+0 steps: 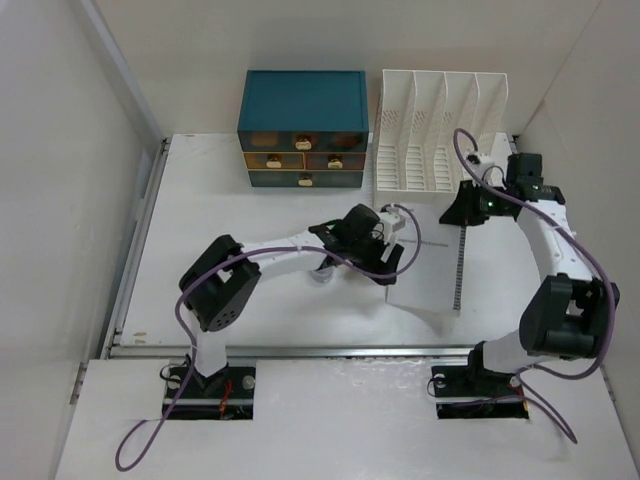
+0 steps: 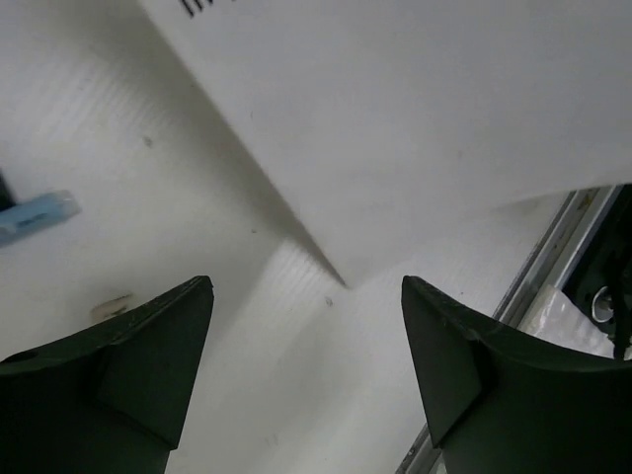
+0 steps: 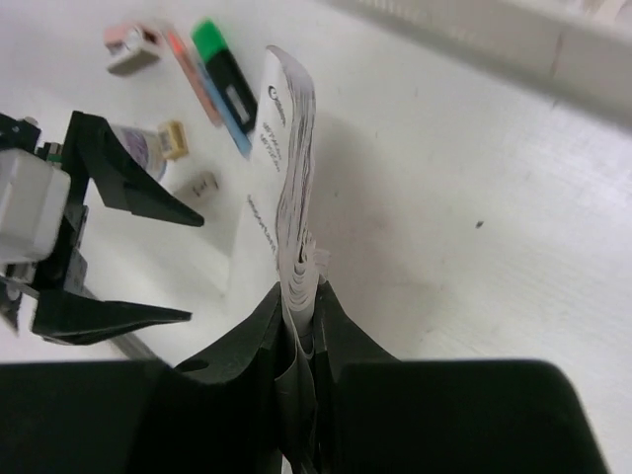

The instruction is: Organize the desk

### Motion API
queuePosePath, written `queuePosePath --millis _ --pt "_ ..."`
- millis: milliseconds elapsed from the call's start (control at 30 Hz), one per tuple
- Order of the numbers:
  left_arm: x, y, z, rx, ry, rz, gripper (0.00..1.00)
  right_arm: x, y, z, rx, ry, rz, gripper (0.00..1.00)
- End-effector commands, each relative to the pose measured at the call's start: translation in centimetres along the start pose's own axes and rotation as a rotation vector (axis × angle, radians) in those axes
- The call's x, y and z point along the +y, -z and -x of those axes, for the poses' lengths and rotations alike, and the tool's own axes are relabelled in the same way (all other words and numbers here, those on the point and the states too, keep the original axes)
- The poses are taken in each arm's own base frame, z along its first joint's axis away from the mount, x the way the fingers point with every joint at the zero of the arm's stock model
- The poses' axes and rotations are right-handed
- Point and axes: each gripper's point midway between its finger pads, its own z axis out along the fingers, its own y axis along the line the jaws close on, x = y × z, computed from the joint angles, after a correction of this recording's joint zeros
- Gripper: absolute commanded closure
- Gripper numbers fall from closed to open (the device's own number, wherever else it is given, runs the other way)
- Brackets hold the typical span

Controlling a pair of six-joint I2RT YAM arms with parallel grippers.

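Observation:
The desk (image 1: 200, 250) is a large white tabletop. A white spiral-bound booklet (image 1: 430, 265) lies right of centre with its far right corner lifted. My right gripper (image 1: 466, 212) is shut on that corner; in the right wrist view (image 3: 301, 291) the jaws pinch the curled pages of the booklet (image 3: 291, 148). My left gripper (image 1: 388, 262) is open and empty at the booklet's left edge. In the left wrist view the open gripper (image 2: 306, 286) hovers low over the desk, just short of a corner of the booklet (image 2: 395, 128).
A teal drawer box (image 1: 303, 128) and a white slotted file rack (image 1: 440, 130) stand at the back. A green highlighter (image 3: 222, 59), a pink eraser (image 3: 133, 44), pens and a glue stick (image 3: 148, 148) lie beyond the left gripper. A metal rail (image 1: 300, 350) runs along the near edge.

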Motion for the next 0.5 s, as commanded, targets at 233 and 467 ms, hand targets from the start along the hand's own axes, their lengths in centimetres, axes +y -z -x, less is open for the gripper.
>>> queuePosePath --millis 233,467 --pt "-1.8 9.5 8.0 -0.311 -0.067 -0.052 0.19 6.0 8.4 8.9 -0.279 0.311 -0.066 1.0" --pt "-2.4 11.5 9.1 -0.364 -0.091 -0.063 0.19 9.1 13.6 13.1 -0.433 0.437 -0.146 1.0"
